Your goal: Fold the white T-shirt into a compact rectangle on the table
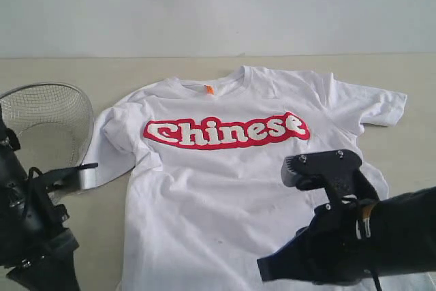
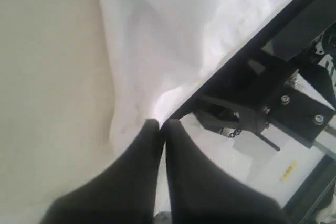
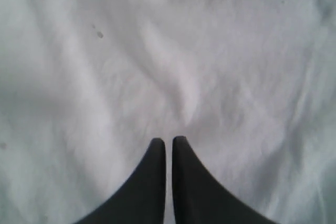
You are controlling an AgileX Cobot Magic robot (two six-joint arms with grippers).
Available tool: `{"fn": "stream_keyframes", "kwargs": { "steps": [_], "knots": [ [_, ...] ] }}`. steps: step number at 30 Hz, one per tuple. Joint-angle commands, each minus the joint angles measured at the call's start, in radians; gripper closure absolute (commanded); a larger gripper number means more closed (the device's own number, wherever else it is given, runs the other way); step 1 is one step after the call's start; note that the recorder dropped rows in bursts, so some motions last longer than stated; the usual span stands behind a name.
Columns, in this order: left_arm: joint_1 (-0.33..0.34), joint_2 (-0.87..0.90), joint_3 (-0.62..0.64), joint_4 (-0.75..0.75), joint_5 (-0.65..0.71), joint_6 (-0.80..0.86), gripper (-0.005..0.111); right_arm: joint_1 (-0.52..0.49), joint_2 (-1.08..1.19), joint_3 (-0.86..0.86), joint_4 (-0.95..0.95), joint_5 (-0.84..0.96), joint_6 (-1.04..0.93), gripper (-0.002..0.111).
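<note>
Basket [image 1: 68, 110]: I see wire mesh, beside shirt [image 1: 225, 189] sleeve, on table [image 1: 409, 73].
Left gripper [image 2: 160, 124]: fingers together at shirt's edge.
Right gripper [image 3: 169, 140]: fingers together over shirt.

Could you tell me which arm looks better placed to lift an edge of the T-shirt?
Left, probably: the left gripper, shut, sits right at the edge of the white T-shirt; the right gripper, shut, is over mid-fabric with no edge in view.
</note>
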Motion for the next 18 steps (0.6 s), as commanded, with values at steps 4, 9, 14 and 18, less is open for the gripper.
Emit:
{"fn": "stream_keyframes", "kwargs": {
  "steps": [4,9,14,18],
  "knots": [
    [0.002,-0.153,0.012,-0.420,-0.026,0.267,0.102,-0.290,0.008,-0.228,-0.016,0.177,-0.108,0.108],
    [0.002,-0.228,0.055,-0.648,-0.017,0.441,0.102,-0.516,0.108,-0.493,-0.016,0.337,-0.164,0.108],
    [0.002,-0.281,0.104,-0.754,-0.017,0.539,0.102,-0.646,0.329,-0.818,-0.016,0.494,-0.217,0.108],
    [0.002,-0.300,0.130,-0.790,-0.017,0.587,0.102,-0.680,0.513,-1.029,-0.023,0.592,-0.227,0.108]
  ]
}}
